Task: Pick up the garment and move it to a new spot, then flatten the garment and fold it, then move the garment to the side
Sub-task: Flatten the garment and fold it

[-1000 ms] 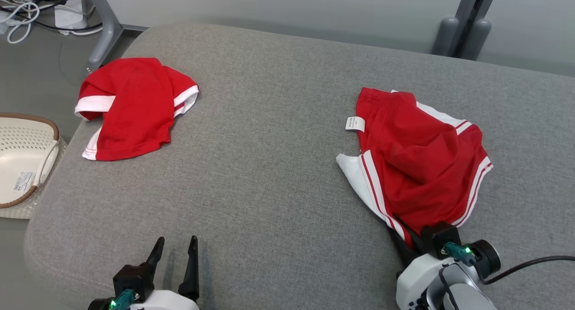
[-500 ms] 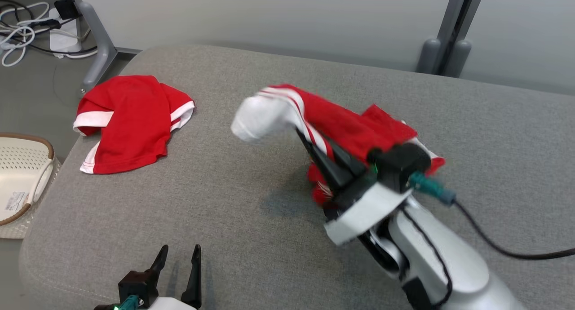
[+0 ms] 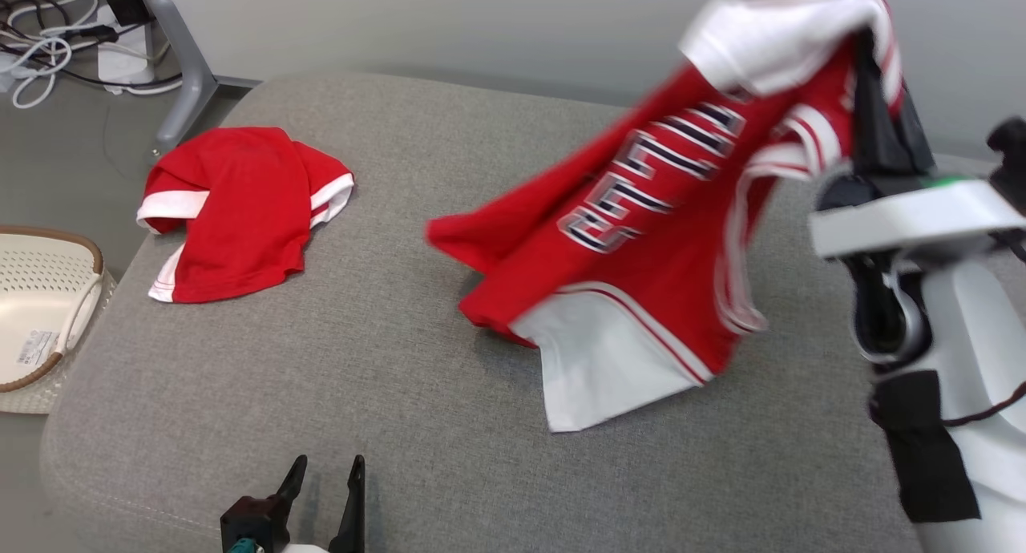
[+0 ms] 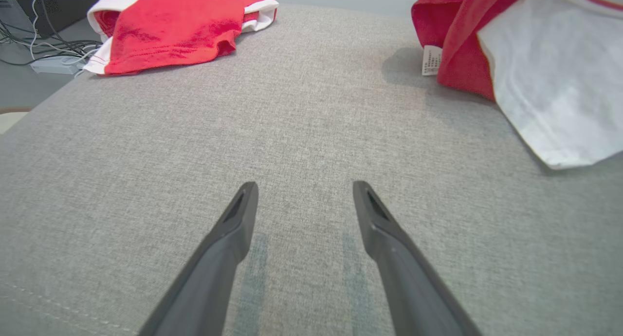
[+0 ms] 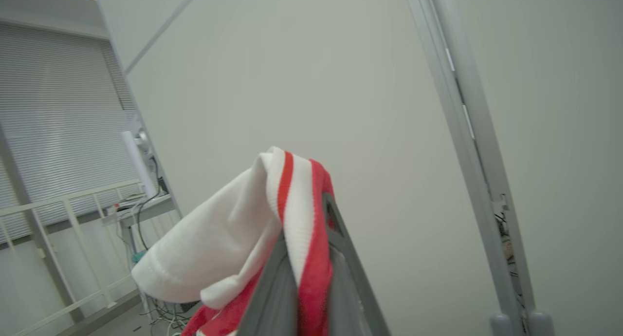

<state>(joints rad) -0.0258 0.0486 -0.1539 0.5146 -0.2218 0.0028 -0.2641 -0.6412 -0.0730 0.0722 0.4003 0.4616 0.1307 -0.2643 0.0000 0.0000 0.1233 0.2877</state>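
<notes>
My right gripper (image 3: 870, 40) is raised high at the right, shut on the white-and-red trim of the garment (image 3: 641, 240). This is a red jersey with white panels and striped lettering. It hangs down and to the left from the fingers, and its lower white hem touches the grey cushion (image 3: 337, 361). In the right wrist view the garment's trim (image 5: 219, 248) is pinched between the right gripper (image 5: 311, 214) fingers. My left gripper (image 3: 329, 463) stands open and empty low at the front edge. In the left wrist view the left gripper (image 4: 304, 185) points at bare cushion, with the garment (image 4: 550, 73) at the upper right.
A second red garment (image 3: 240, 208) lies crumpled at the cushion's far left corner, also the red garment (image 4: 170, 29) in the left wrist view. A cream basket (image 3: 32, 296) sits on the floor to the left. A metal leg (image 3: 180, 56) and cables stand behind.
The right gripper closed on the garment's edge at the front right, then swung it up over the cushion and high to the right. The garment now hangs unfurled. The left gripper stayed put.
</notes>
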